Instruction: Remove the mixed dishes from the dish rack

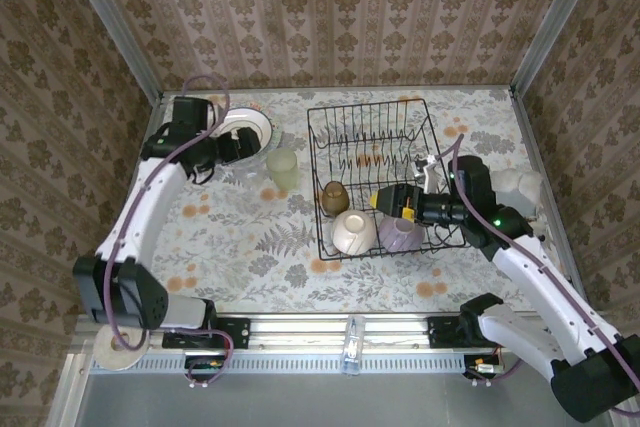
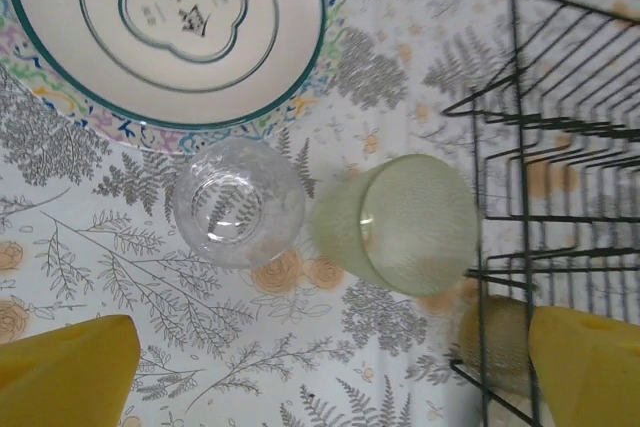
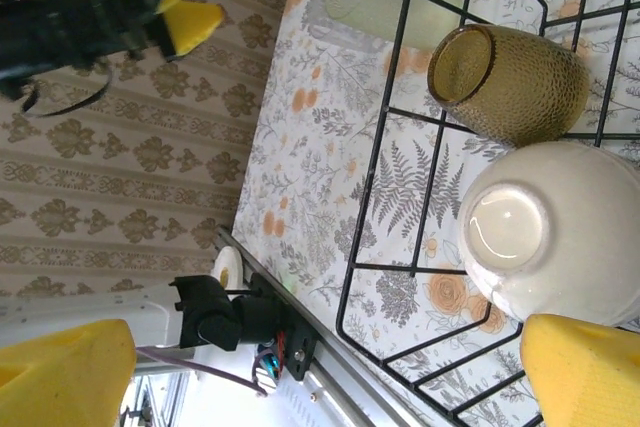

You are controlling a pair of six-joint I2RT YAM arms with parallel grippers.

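The black wire dish rack stands mid-table. In it lie an amber-brown cup upside down, an upturned cream bowl and a lilac bowl. A pale-green cup and a clear glass stand on the cloth left of the rack. Beyond them lies a white plate with a patterned centre, on a pastel-rimmed one. My left gripper hangs open above the glass and cup, holding nothing. My right gripper is open over the rack's near side, by the cream bowl and the amber-brown cup.
A white object sits on the table right of the rack, behind my right arm. Patterned walls close in the table on three sides. The floral cloth lies bare in front of the left arm, down to the metal rail.
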